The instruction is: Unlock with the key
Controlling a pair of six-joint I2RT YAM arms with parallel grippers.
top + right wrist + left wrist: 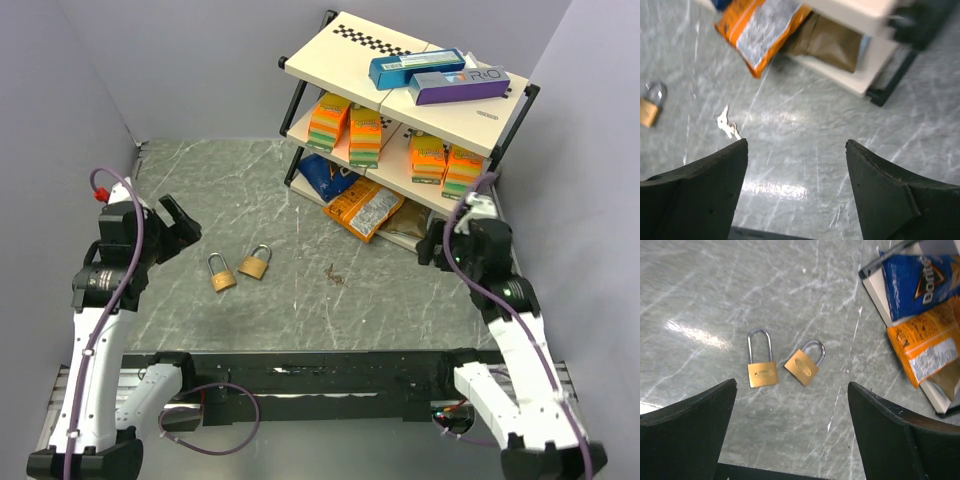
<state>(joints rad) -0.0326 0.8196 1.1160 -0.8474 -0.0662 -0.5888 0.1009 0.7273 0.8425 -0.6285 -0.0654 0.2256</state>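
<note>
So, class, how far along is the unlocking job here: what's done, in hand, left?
Done: nothing; the tall-shackle padlock and the short-shackle padlock both look shut. In hand: nothing gripped; the left tool and the right tool stand open, and the key lies untouched. Left: grasp key, insert, turn.

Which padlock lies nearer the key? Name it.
The right-hand padlock in the top view: the key lies to its right, while the left-hand padlock sits farther off.

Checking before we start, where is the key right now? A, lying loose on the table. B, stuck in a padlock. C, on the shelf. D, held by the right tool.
A: the key lies loose on the table, apart from the nearest padlock.
</note>
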